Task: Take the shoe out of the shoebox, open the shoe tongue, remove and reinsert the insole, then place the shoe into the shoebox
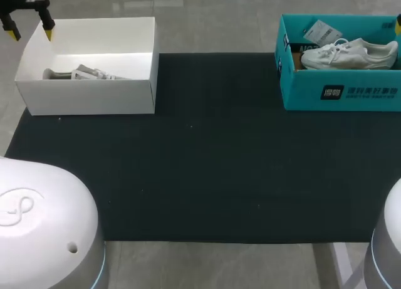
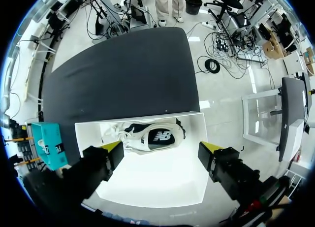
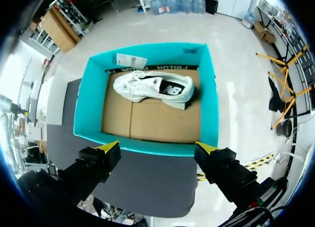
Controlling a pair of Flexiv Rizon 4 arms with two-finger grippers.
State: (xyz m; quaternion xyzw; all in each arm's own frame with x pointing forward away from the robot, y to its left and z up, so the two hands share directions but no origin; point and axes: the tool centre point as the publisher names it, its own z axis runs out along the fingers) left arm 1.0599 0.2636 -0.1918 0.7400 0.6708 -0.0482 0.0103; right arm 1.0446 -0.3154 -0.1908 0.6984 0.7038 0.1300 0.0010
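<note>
Both pincers are wide open and hold nothing: your left gripper hangs over the white shoebox, and your right gripper hangs over the teal shoebox. Nothing has been lifted yet, so the step in hand is taking a shoe out. The white sneaker lies on the teal box's cardboard floor, close to the wall farthest from the fingers, so bring the right gripper forward over it before you descend. I would close across the narrow width of the upper near the collar. Gripping along the length looks wider than the fingers can span. Lift straight up until the sole clears the rim, then set it on the black mat. Watch the paper tag leaning at that far wall, since a finger could drag it along. The head view hides most of the white box's contents behind its front wall, showing only a grey scrap. The left wrist view looks straight in and shows the other sneaker lying by the wall ahead of the fingers. The head view catches barely a yellow tip of the right gripper, while the right wrist view shows both fingers spread.
</note>
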